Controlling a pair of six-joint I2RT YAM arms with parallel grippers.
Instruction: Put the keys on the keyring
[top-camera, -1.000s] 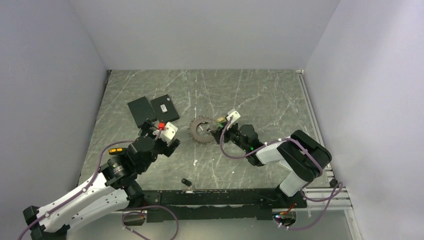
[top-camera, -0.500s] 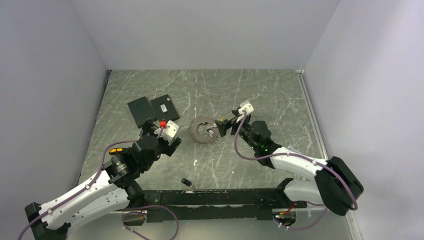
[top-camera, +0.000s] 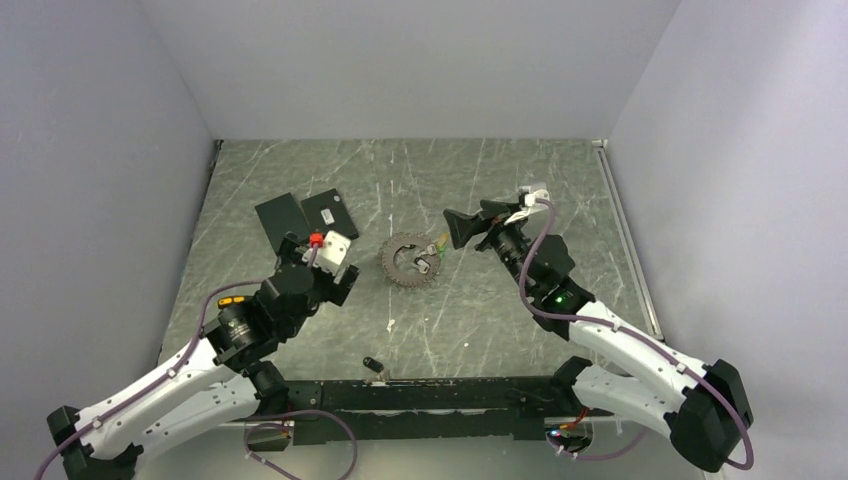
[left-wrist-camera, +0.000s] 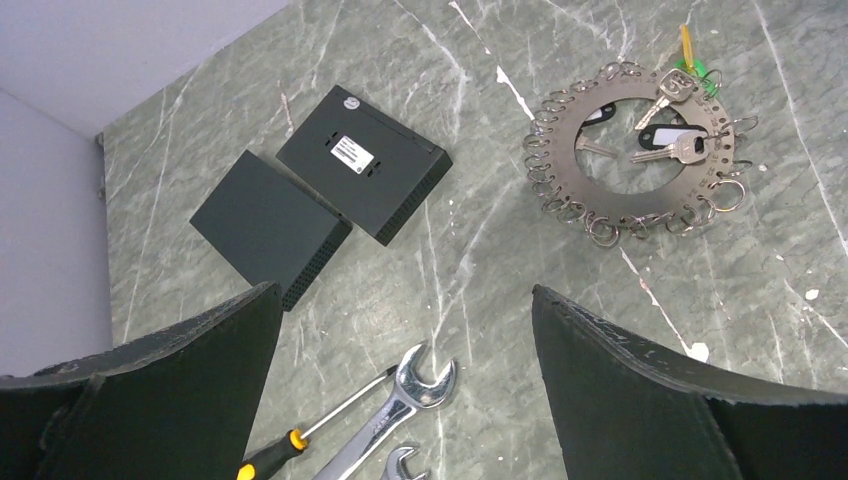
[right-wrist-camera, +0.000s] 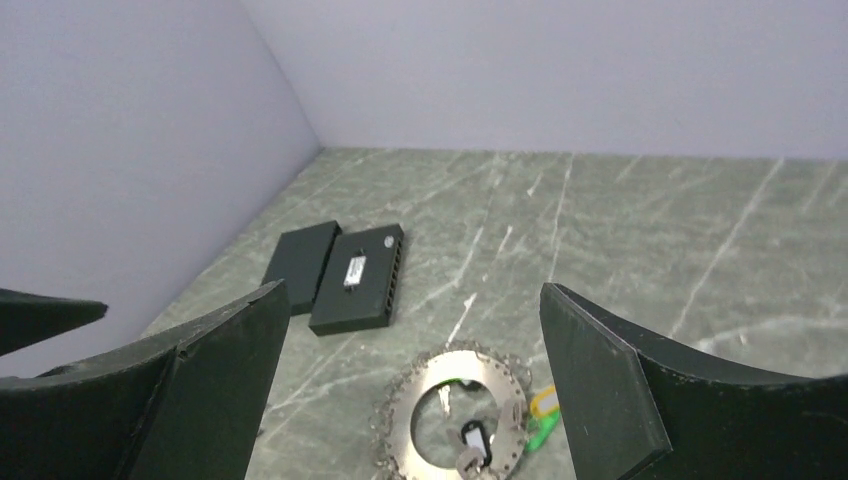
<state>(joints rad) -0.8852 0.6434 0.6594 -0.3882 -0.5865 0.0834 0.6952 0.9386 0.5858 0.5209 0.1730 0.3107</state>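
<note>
Starting at mid-table, find the keyring (top-camera: 388, 264) lying flat on the table (top-camera: 500, 170), between the two grippers and touching neither. Read it as a grey circular band edged with small loops, with no long axis of its own.

Find the keys (left-wrist-camera: 668, 150) inside its central opening, on the side toward the green tag (left-wrist-camera: 703, 72) and yellow strip (left-wrist-camera: 686, 45). In the left wrist view, read one silver key as lying nearly level, head to the right and blade pointing left toward the opening's centre. Read a second as slanted, head up-right and blade pointing down-left. Threading on any loop: cannot tell.

See the left gripper (left-wrist-camera: 405, 292) spread wide with nothing between its fingers, raised near the two black plates (left-wrist-camera: 365, 160). See the right gripper (right-wrist-camera: 412, 288) likewise spread wide and empty, held above the table just beside the keyring's tag side.

Note wrenches (left-wrist-camera: 400, 400) and a screwdriver (left-wrist-camera: 290, 445) under the left gripper.
</note>
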